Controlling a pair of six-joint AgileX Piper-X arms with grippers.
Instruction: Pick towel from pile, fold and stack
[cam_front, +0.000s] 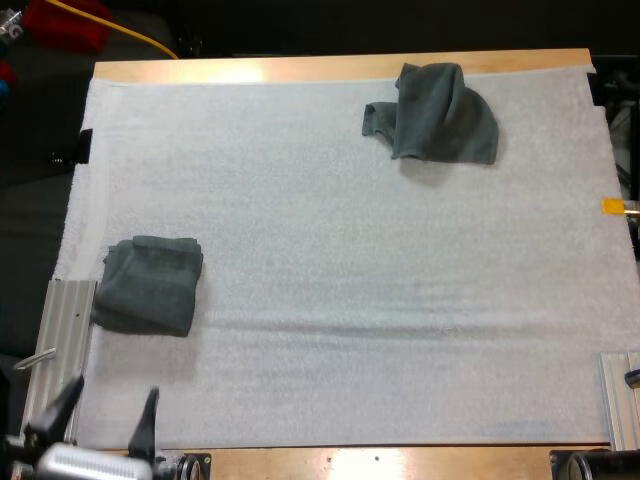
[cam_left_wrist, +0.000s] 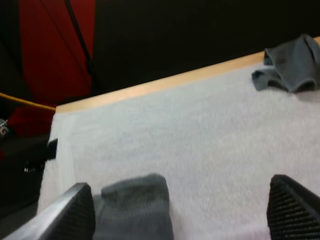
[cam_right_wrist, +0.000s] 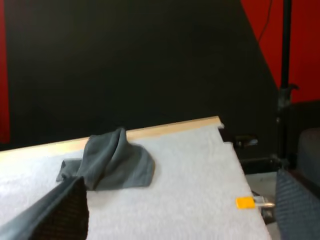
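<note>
A folded dark grey-green towel (cam_front: 150, 284) lies near the mat's left edge. A crumpled towel (cam_front: 437, 113) sits at the far right of the mat, close to the table's far edge. My left gripper (cam_front: 105, 412) hovers at the near left corner, open, in front of the folded towel (cam_left_wrist: 135, 206), with both fingers (cam_left_wrist: 70, 217) wide apart and nothing between them. The crumpled towel (cam_left_wrist: 290, 65) shows far ahead of it. My right gripper (cam_right_wrist: 180, 210) is open too, fingers (cam_right_wrist: 55, 212) spread, looking toward the crumpled towel (cam_right_wrist: 112, 162) from a distance.
White mat (cam_front: 350, 280) covers the wooden table (cam_front: 330, 66). Metal brackets sit at the near left (cam_front: 62, 330) and near right (cam_front: 620, 395) mat edges. The broad middle of the mat is bare.
</note>
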